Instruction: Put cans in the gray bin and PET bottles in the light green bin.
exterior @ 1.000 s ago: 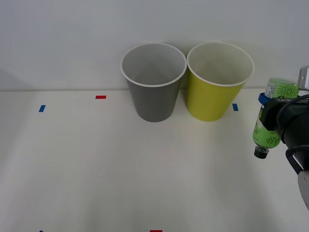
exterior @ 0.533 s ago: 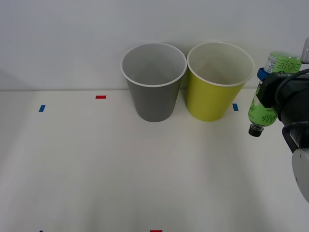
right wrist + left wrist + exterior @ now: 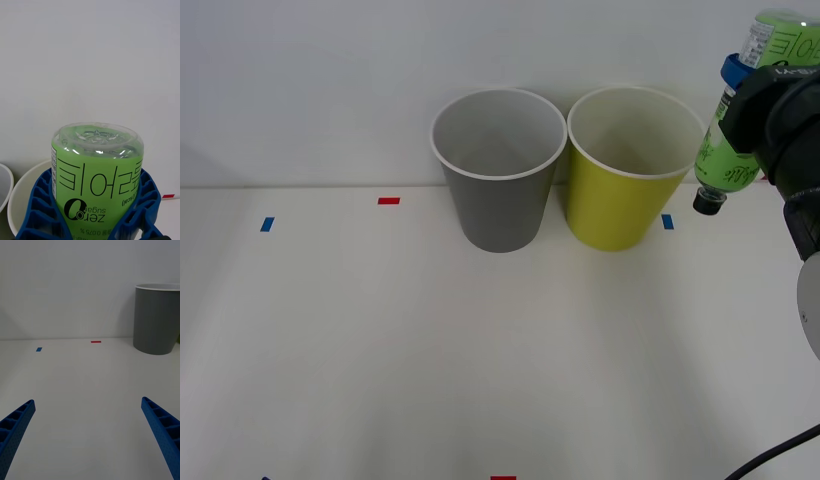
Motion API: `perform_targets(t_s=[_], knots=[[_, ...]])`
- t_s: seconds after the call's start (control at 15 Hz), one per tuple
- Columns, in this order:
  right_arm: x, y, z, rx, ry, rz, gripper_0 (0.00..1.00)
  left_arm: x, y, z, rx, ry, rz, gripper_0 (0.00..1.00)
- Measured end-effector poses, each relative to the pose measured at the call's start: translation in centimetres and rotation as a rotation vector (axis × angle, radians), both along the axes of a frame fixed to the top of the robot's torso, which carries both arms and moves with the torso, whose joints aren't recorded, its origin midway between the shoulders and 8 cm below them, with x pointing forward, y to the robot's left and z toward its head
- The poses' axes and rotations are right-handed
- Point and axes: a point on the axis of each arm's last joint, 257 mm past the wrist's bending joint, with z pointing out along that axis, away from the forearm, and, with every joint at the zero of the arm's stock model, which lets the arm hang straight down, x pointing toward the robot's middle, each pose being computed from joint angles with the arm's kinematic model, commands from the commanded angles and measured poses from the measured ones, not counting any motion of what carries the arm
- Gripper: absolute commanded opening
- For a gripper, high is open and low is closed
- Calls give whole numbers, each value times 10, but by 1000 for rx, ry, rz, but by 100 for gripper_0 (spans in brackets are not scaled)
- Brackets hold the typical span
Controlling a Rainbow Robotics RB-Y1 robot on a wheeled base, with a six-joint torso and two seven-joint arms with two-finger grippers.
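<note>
Right tool [image 3: 736,100] carries the PET bottle [image 3: 728,160] in the air, up and to the right of the light green bin [image 3: 620,205], near that bin's rim but not yet over the opening. Blue ribbed fingers [image 3: 37,210] clamp both sides of the bottle's body; in the right wrist view the label sits snug between them.

Bottle is inverted. Black cap points down and a little toward the light green bin; clear base points up and away. Long axis close to vertical, tilted slightly, cap end leaning in to the bin side. Cap hangs roughly level with the bin's rim, just to its right.

Judged reason for this hold: a side grasp on the body leaves the cap end free, so the bottle can go cap-first into the opening. The height looks chosen to pass above the white rim rather than strike the wall.

Gray bin [image 3: 498,200] stands touching or just beside the light green bin, on its left. Both upright at the back of the tabletop [image 3: 430,350].

Left tool [image 3: 90,435] spread wide and empty, low over the tabletop, well to the left of the light green bin, facing the back wall, with the gray bin off to the right. Idle.

Next call, as a guess: shift left over the light green bin, then release.
</note>
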Motion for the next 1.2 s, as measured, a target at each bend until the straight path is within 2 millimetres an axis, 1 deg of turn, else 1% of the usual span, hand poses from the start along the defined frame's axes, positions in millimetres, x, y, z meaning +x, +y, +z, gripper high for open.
perform_targets(t_s=[0.13, 0.33, 0.47, 0.53, 0.67, 0.8, 1.2], knots=[[-1, 8, 26, -5, -57, 16, 0, 0, 0, 0, 0, 0, 0, 97], [-4, 14, 58, -7, -127, 31, 0, 0, 0, 0, 0, 0, 0, 98], [-5, 17, 77, -5, -166, 41, 0, 0, 0, 0, 0, 0, 0, 98], [1, 20, 82, -7, -168, 48, 0, 0, 0, 0, 0, 0, 0, 97], [16, 26, 87, -9, -163, 70, 0, 0, 0, 0, 0, 0, 0, 98], [34, 29, 88, -2, -164, 98, 0, 0, 0, 0, 0, 0, 0, 97], [80, 27, 86, -51, -196, 119, 0, 0, 0, 0, 0, 0, 0, 97]])
